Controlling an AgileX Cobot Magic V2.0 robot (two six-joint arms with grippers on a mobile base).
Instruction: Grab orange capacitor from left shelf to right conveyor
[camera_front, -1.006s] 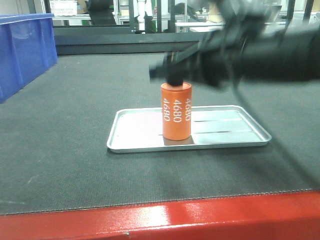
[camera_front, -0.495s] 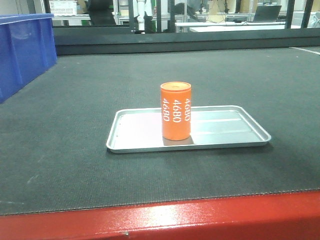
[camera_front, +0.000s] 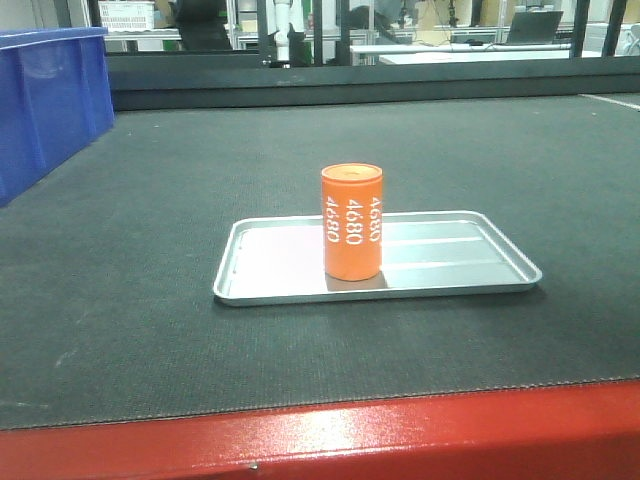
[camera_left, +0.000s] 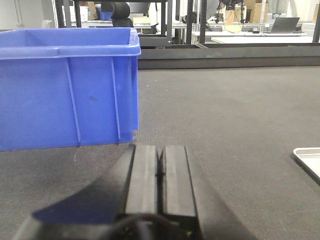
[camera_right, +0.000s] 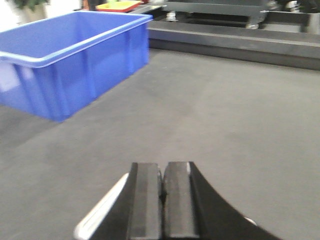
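The orange capacitor (camera_front: 351, 222) stands upright in a shallow silver tray (camera_front: 450, 275) on the dark conveyor belt (camera_front: 150, 300), behind its glossy red front edge (camera_front: 330, 435). No gripper shows in the front view. My left gripper (camera_left: 160, 150) is shut and empty, low over the belt (camera_left: 225, 115). My right gripper (camera_right: 161, 167) is shut and empty above the belt (camera_right: 225, 125), with the tray's rim (camera_right: 97, 212) well under it. The left shelf is out of view.
A blue plastic bin (camera_front: 45, 100) sits at the belt's left; it also shows in the left wrist view (camera_left: 65, 85) and the right wrist view (camera_right: 70, 60). A tray corner (camera_left: 309, 157) shows at the right. Racks and desks stand behind the belt.
Two seconds ago a blurred black arm was over the capacitor's top. It has withdrawn out of the front view. The capacitor stands free in the tray, unmoved.
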